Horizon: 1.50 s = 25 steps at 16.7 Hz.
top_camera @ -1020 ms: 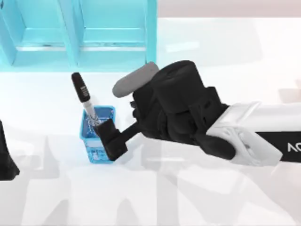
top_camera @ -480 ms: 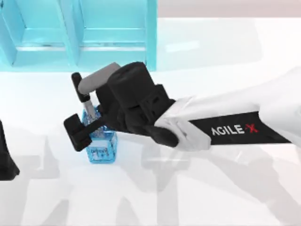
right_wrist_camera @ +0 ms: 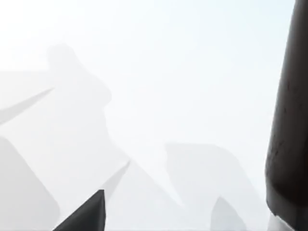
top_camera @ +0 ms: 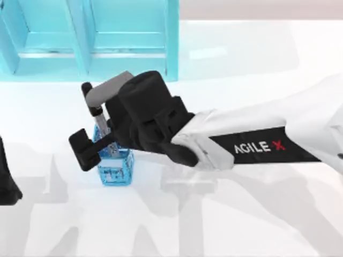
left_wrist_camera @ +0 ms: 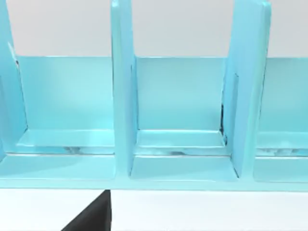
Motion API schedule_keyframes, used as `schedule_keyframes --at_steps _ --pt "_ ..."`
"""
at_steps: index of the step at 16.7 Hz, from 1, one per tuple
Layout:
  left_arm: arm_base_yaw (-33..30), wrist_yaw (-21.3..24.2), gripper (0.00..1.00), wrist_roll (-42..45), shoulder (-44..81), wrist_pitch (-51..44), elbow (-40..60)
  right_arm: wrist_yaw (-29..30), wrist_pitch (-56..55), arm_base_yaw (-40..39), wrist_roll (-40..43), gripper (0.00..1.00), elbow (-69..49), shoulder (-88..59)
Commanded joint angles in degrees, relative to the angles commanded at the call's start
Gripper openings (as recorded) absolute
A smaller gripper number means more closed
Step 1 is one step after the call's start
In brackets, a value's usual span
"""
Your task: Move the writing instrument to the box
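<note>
The writing instrument (top_camera: 98, 119) stands tilted in a small blue mesh holder (top_camera: 113, 170), its black cap (top_camera: 86, 90) leaning toward the box. My right gripper (top_camera: 88, 128) reaches in from the right, open, at the pen above the holder. One finger (top_camera: 81, 150) lies on the holder's near left side, and the other is hidden under the wrist. In the right wrist view the black cap (right_wrist_camera: 288, 120) rises close by, with a fingertip (right_wrist_camera: 86, 214) apart from it. The cyan box (top_camera: 91, 37) with open compartments stands at the back left. My left gripper (top_camera: 5, 179) is parked at the left edge.
The left wrist view faces the box's compartments (left_wrist_camera: 178, 96), split by upright cyan dividers (left_wrist_camera: 122, 96). White tabletop (top_camera: 225, 214) stretches to the right and front of the holder.
My right arm has swung left, carrying its gripper from the holder's right side to the pen. The lower finger now sits left of the holder. Pen and holder have stayed put.
</note>
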<state>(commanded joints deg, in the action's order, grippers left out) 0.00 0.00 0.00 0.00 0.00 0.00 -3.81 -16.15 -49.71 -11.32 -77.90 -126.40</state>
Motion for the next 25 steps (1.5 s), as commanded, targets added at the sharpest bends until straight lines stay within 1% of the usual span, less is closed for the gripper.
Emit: schedule_keyframes --at_steps 11,12,21,25 --pt "0.0 0.0 1.0 0.0 0.0 0.0 0.0 0.0 0.0 0.0 0.0 0.02 0.0 0.0" --pt "0.0 0.0 1.0 0.0 0.0 0.0 0.0 0.0 0.0 0.0 0.0 0.0 0.0 0.0" --pt "0.0 0.0 1.0 0.0 0.0 0.0 0.0 0.5 0.0 0.6 0.5 0.0 -1.3 0.9" --pt "0.0 0.0 1.0 0.0 0.0 0.0 0.0 -2.8 5.6 4.8 3.3 0.0 0.8 6.8"
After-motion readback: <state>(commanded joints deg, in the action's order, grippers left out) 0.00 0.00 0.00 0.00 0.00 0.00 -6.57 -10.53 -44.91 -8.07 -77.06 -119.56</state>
